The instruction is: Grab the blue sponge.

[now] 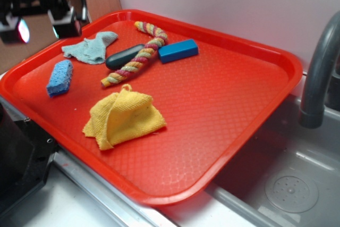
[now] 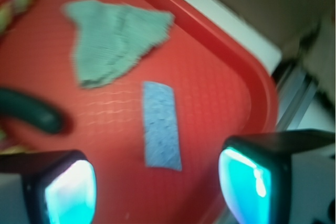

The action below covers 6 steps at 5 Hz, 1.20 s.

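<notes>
The blue sponge [image 1: 59, 77] is a small light-blue porous rectangle lying flat near the left edge of the red tray [image 1: 234, 110]. In the wrist view the blue sponge [image 2: 161, 125] lies lengthwise on the tray, just ahead of the gap between the jaws. My gripper [image 1: 40, 22] hangs above and behind the tray's left corner, off the sponge. In the wrist view the gripper [image 2: 157, 190] is open and empty, its glowing cyan pads [image 2: 71, 195] set wide apart.
On the tray lie a pale blue-grey cloth [image 1: 91, 47], a dark oblong object [image 1: 123, 57], a braided rope [image 1: 139, 56], a darker blue block [image 1: 178, 50] and a yellow cloth [image 1: 123, 118]. A grey faucet [image 1: 319, 73] and sink stand at right.
</notes>
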{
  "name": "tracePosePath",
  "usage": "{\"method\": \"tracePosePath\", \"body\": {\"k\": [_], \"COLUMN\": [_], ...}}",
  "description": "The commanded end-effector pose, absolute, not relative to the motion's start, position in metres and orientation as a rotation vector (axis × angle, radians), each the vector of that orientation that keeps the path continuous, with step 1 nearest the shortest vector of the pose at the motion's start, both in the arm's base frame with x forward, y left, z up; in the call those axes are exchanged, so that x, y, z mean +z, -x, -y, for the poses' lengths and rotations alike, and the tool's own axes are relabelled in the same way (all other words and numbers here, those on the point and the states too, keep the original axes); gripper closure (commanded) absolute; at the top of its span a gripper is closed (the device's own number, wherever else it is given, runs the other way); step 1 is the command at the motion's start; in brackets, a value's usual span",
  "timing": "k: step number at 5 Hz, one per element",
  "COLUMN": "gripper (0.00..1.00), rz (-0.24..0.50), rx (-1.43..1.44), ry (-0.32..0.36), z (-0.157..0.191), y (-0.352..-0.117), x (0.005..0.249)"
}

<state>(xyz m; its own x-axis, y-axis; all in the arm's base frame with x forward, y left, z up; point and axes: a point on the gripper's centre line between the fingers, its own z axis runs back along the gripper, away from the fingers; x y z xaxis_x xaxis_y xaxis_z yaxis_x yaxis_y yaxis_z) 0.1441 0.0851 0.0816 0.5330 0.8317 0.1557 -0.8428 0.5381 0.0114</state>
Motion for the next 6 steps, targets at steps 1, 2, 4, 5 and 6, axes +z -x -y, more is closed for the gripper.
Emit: {"method": "tracePosePath", "body": {"k": [1,2,4,5,6], "gripper": [0.00,0.00,0.15,1.00,1.00], "rz": [0.131,0.096,0.028,-0.018,-0.004], "rx": [0.869,0.796,0.775,0.734,0.655], "ry": [0.022,0.005,-0.064,-0.087,-0.056], "z": [-0.094,-0.092,-0.104,-0.103,-0.099], "y": [-0.142,-0.137,-0.143,-0.143,-0.135], "x": [0.045,0.027,0.014,0.023,0.063]}}
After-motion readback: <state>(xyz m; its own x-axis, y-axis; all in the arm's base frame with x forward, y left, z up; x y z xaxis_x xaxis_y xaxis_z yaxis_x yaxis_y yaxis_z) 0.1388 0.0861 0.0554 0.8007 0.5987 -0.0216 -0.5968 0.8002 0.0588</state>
